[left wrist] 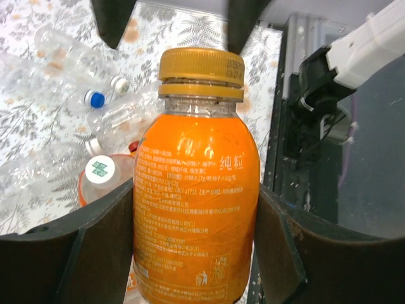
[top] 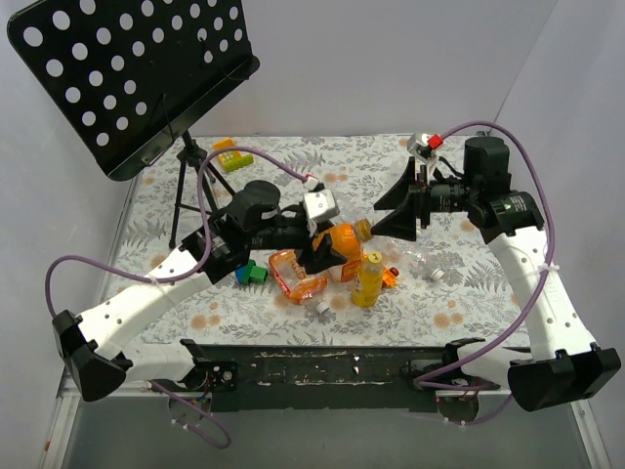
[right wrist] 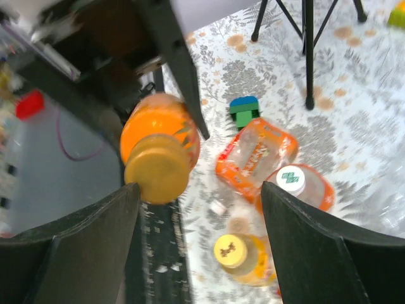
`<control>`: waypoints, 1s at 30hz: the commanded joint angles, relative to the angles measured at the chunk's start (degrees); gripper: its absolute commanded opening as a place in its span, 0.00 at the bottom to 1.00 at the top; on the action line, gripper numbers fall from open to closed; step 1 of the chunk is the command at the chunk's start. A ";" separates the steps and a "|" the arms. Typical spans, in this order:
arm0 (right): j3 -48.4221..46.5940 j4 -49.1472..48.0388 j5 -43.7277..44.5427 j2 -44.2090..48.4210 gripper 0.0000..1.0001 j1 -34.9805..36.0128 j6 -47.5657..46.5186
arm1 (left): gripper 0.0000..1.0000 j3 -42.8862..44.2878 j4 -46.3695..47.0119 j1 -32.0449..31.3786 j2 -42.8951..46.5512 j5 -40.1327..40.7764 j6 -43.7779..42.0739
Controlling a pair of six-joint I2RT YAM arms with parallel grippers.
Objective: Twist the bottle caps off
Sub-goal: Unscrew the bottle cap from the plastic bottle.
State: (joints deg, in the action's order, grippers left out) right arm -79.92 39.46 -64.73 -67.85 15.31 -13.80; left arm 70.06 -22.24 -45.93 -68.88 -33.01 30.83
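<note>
Orange-bodied, the bottle [left wrist: 196, 190] is clamped in my left gripper [left wrist: 193, 197] so its yellow cap [left wrist: 201, 73] faces the right gripper [right wrist: 199, 202], jaws gaping just short of it, presumably to twist.

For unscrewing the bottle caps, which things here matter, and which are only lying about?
Job: orange bottle, its yellow-orange cap, left gripper, right gripper, yellow bottle's cap, white cap.
Lying about: green-and-blue toy block, music stand.
</note>
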 commanded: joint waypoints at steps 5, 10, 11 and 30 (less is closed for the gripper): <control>7.40 -16.70 0.92 4.22 0.83 -1.60 26.90 | 0.00 -0.45 1.93 -8.82 1.12 23.43 -3.67; 9.08 -17.05 -0.13 3.61 0.80 -1.25 27.25 | 0.00 0.95 2.02 -9.53 -1.43 24.05 -4.02; 9.08 -16.88 0.39 3.52 0.79 -1.07 26.99 | 0.00 1.13 2.02 -9.53 -1.60 24.05 -4.02; 8.03 -12.92 4.17 0.09 0.64 1.65 22.50 | 0.00 0.52 4.04 -9.61 -1.26 23.70 -2.79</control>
State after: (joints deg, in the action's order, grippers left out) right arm -70.61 25.41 -61.14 -67.18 15.73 10.20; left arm 69.78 -22.59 -55.11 -72.14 -8.93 27.86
